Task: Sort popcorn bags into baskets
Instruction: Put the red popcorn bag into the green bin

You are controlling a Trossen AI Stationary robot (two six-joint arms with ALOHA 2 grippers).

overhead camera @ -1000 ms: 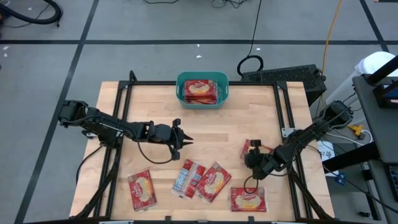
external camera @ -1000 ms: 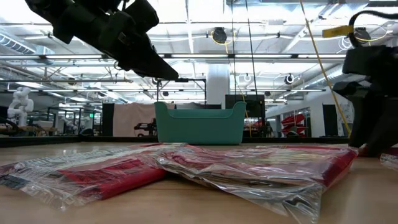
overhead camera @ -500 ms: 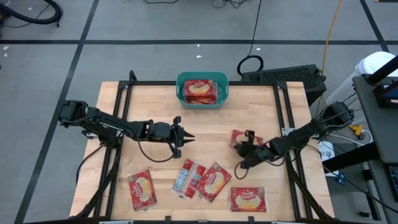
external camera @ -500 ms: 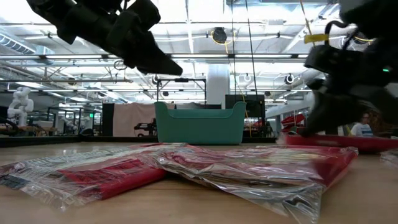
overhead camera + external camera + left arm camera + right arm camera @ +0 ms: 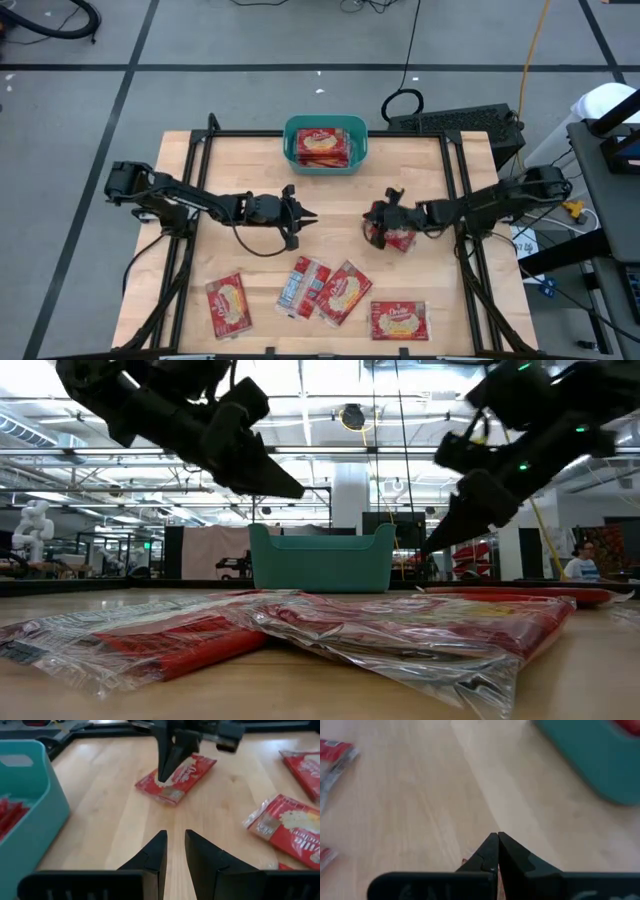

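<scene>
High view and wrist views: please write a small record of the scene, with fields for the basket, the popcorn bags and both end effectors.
basket: teal basket at the far edge of the table, red bags inside
loose bags: four along the near edge, one at mid-table
right end effector: shut, empty, above a popcorn bag at mid-table, right of centre
left end effector: slightly open, empty, above bare wood, pointing towards the right one
</scene>
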